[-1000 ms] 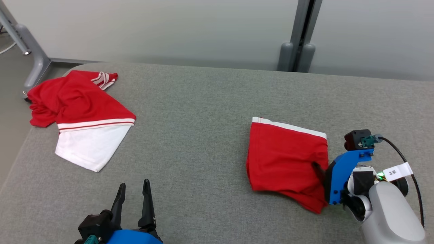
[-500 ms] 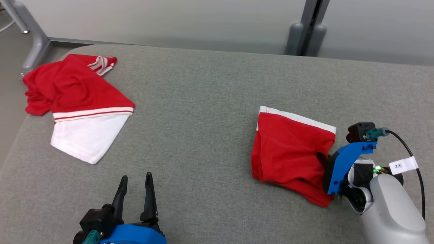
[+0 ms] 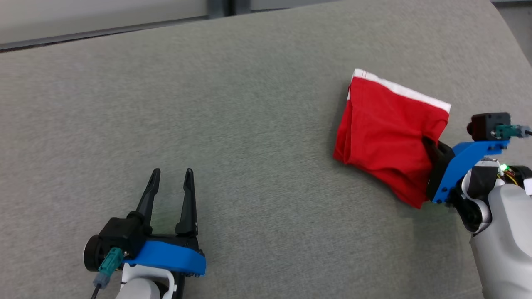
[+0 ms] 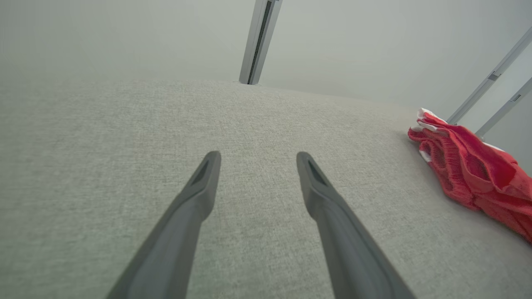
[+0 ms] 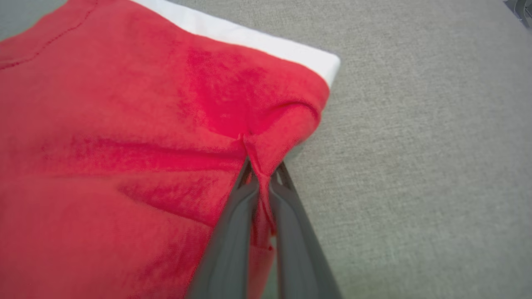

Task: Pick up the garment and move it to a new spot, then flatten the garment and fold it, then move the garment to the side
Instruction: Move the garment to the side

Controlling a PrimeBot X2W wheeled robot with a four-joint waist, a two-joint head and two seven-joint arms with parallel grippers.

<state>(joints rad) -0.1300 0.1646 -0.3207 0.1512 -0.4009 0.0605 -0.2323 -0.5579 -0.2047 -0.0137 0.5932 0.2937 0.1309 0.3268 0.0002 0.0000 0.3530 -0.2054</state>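
Observation:
A folded red garment (image 3: 386,128) with a white band along its far edge lies on the grey table (image 3: 249,104) at the right. My right gripper (image 3: 430,143) is shut on a pinch of its red cloth at the near right edge; in the right wrist view the fabric (image 5: 145,137) puckers up between the closed fingertips of the right gripper (image 5: 262,168). My left gripper (image 3: 172,172) stands open at the lower left, nothing between its fingers (image 4: 199,187), low over bare table. The garment (image 4: 469,170) appears at the right of the left wrist view.
The table's far edge meets a pale wall, with a grey post (image 4: 258,39) behind it. Its rounded right corner (image 3: 505,25) lies just beyond the garment. Bare grey cloth stretches between the two grippers.
The head camera has swung right and down, so the other red and white garment at the left has left the picture. The right gripper now holds the folded garment, carried toward the table's right side.

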